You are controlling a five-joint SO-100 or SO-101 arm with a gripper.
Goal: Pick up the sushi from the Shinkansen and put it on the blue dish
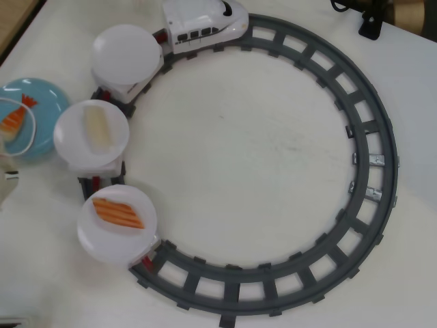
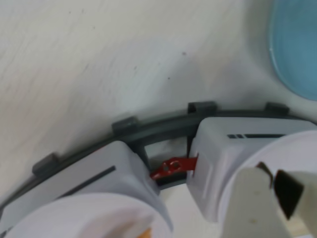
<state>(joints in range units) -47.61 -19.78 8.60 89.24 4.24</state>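
In the overhead view the sushi [image 1: 13,119] lies on the blue dish [image 1: 46,102] at the left edge of the frame, its red forked tail pointing to the upper right; a thin pale loop crosses the dish just beside it and part of the piece is cut off by the frame edge. The Shinkansen [image 1: 205,22] sits at the top of the frame on the grey track [image 1: 369,123], which curves as an open ring round the right and bottom of the picture. Behind the engine come 3 white plates down the left side: the top plate [image 1: 126,55] is bare, the middle plate [image 1: 75,140] carries a plain whitish piece [image 1: 97,128], and the lower plate [image 1: 109,236] carries an orange-striped piece [image 1: 118,212]. In the wrist view, 2 white cars sit on the track, joined by a red coupler [image 2: 173,167] at lower centre, and the dish [image 2: 297,49] shows at the upper right corner. A pale finger [image 2: 255,203] of the gripper enters at the lower right; I cannot tell whether the jaws are apart or closed.
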